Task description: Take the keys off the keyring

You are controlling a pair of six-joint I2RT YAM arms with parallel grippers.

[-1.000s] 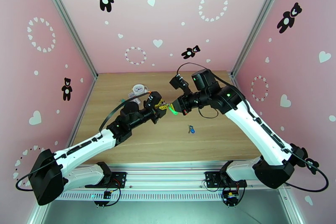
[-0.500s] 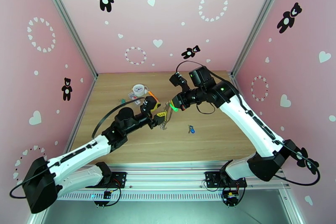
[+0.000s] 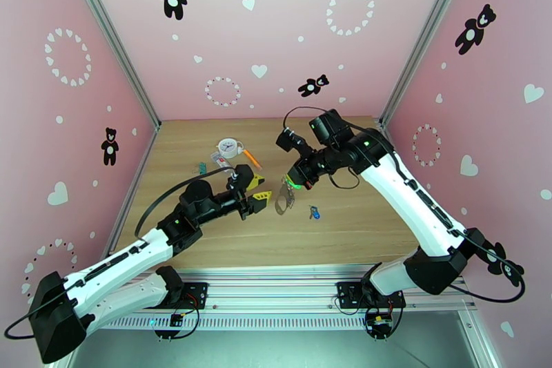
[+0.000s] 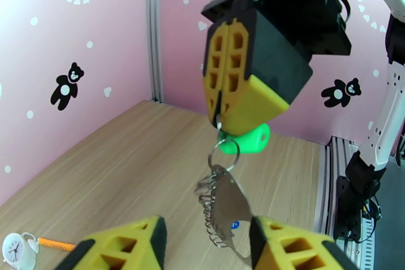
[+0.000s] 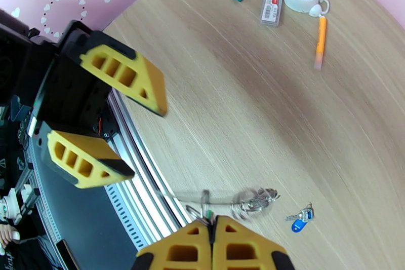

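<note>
Keyring [image 4: 223, 207] dangles from clamped right gripper [image 4: 219, 116].

Shows the keyring [image 4: 223, 210] as a fairly sharp dangle, ring and metal piece clear enough to separate. Hides part of the green-tagged key [image 4: 249, 140] behind the right gripper [image 4: 218, 120]. Crops the left gripper [image 4: 205, 235] at the bottom edge. Leaves the blue-tagged key [image 3: 314, 212] too tiny to read.

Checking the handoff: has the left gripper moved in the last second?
Yes: the left gripper has drawn back toward the near edge of the table, away from the clock.
</note>
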